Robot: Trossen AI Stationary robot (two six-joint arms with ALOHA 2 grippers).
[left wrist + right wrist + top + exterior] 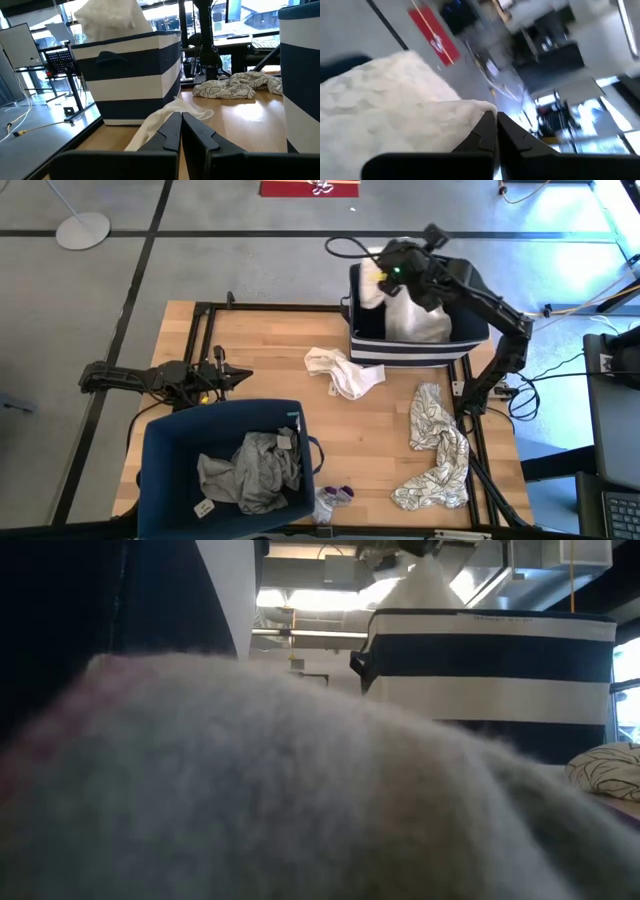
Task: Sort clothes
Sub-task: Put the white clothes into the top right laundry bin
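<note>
My right gripper [386,282] is over the navy-and-white striped bin [415,352] at the far right, shut on a white garment [415,318] whose lower part fills the bin. In the low view the garment [425,582] rises to a peak above the bin's rim. My left gripper [240,376] is shut and empty, low at the table's left. A cream garment [342,370] lies crumpled mid-table. A white garment with dark squiggly print [436,446] lies at the right. A grey garment [250,470] lies in the navy bin [165,450] at the near left. My right gripper pinches a bunched part of the white garment's top [479,107] between its two fingers, coming from the side. The garment hangs below the fingers in a cone. Its lower part rests inside the striped bin [490,660]. One layer or several, I cannot tell.
A small purple-and-white cloth item [333,496] lies at the near edge beside the navy bin. A fuzzy grey mass [250,790] fills most of the low view. The table's black frame rail [300,308] runs along the far edge. Bare wood shows between the two bins.
</note>
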